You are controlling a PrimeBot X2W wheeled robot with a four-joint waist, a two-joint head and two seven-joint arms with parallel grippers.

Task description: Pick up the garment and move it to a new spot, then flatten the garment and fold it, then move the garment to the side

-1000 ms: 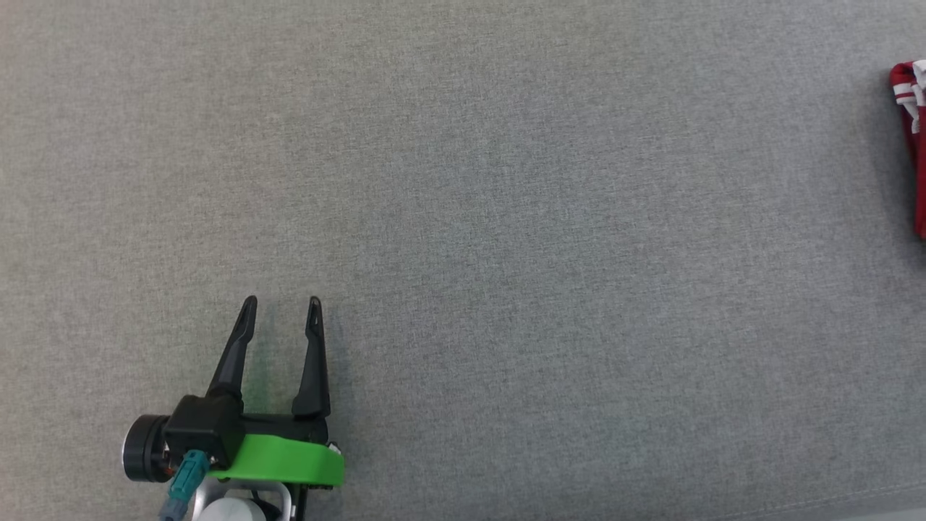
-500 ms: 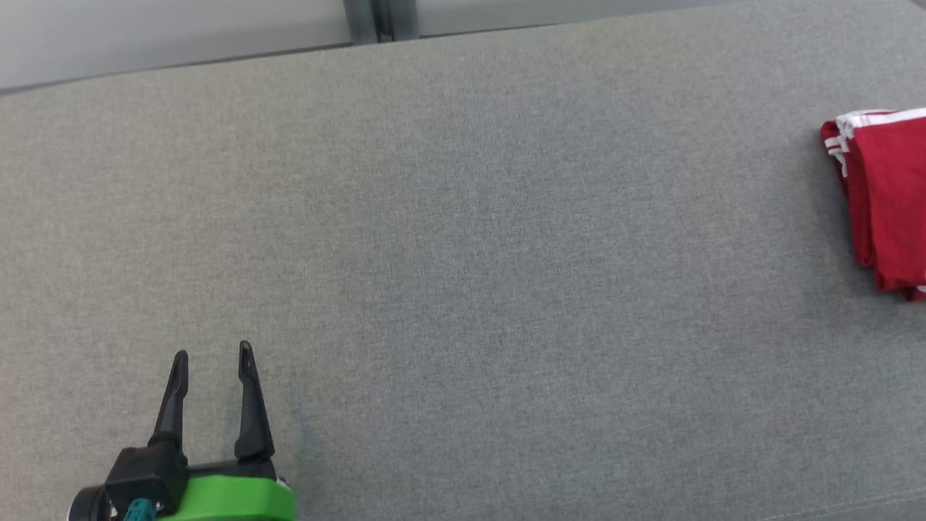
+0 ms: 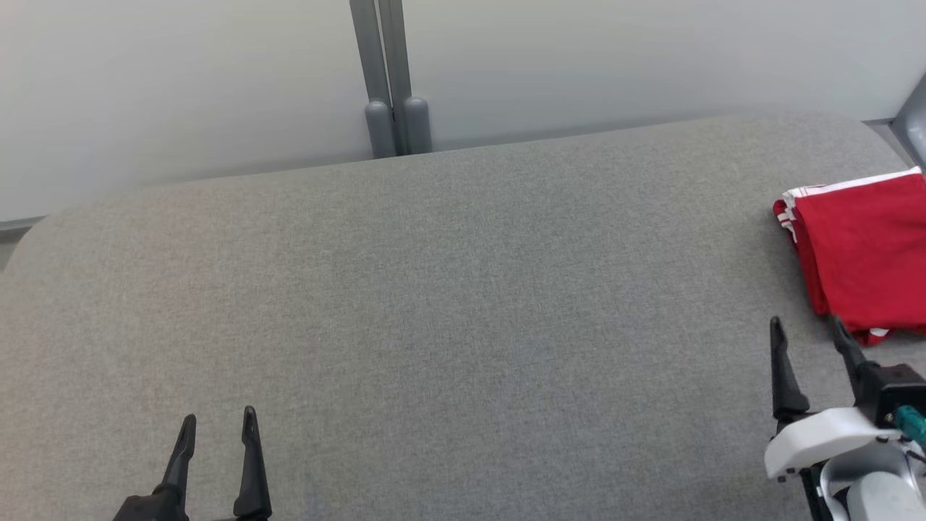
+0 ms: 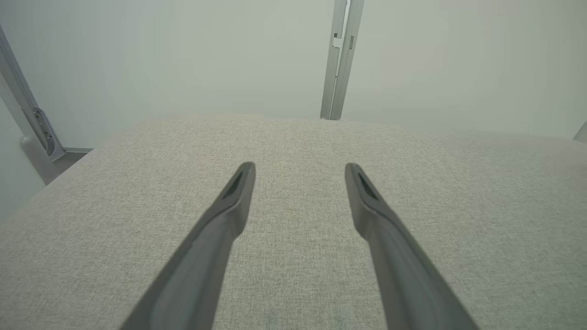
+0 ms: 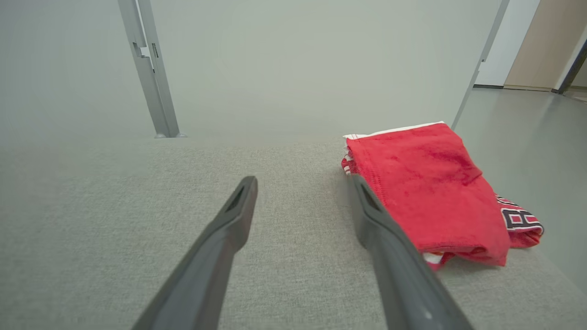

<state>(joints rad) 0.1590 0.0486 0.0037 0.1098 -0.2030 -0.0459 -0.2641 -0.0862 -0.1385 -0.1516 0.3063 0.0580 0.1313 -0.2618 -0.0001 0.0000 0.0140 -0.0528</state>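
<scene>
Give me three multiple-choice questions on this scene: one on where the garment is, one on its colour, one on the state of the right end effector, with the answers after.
1. In the head view, where does the folded garment lie on the grey padded surface?
A. At the far right
B. In the centre
C. At the far left

2. What colour is the garment mainly?
A. Blue
B. Red with white trim
C. Green

3. How does the right end effector stand?
A. Shut on the garment
B. Shut and empty
C. Open, holding nothing

Answers:
1 A: it lies against the right border of the head view.
2 B: the cloth is red, with white stripes at its edge.
3 C: the right wrist view shows bare grey surface between its spread fingers.
</scene>
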